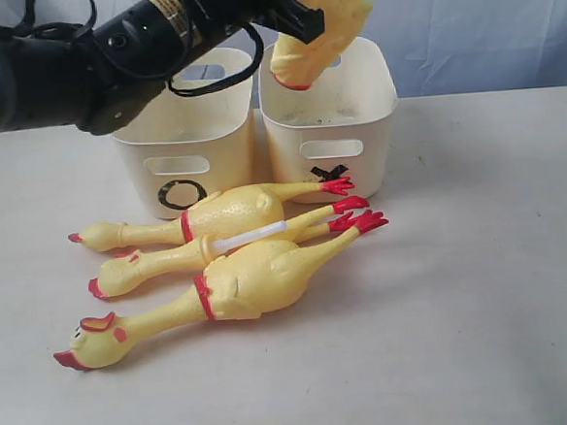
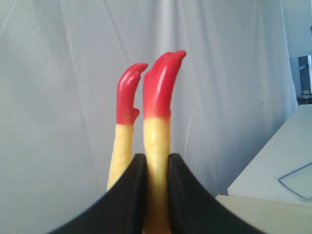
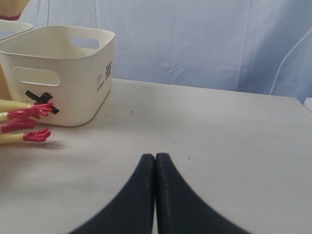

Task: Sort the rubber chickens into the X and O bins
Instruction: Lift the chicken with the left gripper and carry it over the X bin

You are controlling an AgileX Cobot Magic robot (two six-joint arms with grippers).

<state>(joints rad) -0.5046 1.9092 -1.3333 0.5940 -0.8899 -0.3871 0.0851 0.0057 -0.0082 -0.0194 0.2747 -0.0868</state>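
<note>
My left gripper (image 1: pixel 299 17) has reached across above the X bin (image 1: pixel 331 122) and is shut on one leg of a rubber chicken (image 1: pixel 315 35), which hangs head down over that bin. In the left wrist view the black fingers (image 2: pixel 131 195) pinch the yellow leg (image 2: pixel 157 136), and both red feet point away. Three more chickens lie side by side in front of the bins: a far one (image 1: pixel 230 211), a middle one (image 1: pixel 208 247) and a near one (image 1: pixel 244 278). The O bin (image 1: pixel 187 151) stands left of the X bin. My right gripper (image 3: pixel 155 157) is shut and empty, well above the table.
The right wrist view shows the X bin (image 3: pixel 63 73) with red chicken feet (image 3: pixel 34 109) in front of it. A pale blue curtain (image 1: pixel 465 25) hangs behind the table. Bare tabletop (image 1: pixel 483 276) stretches to the right of the chickens.
</note>
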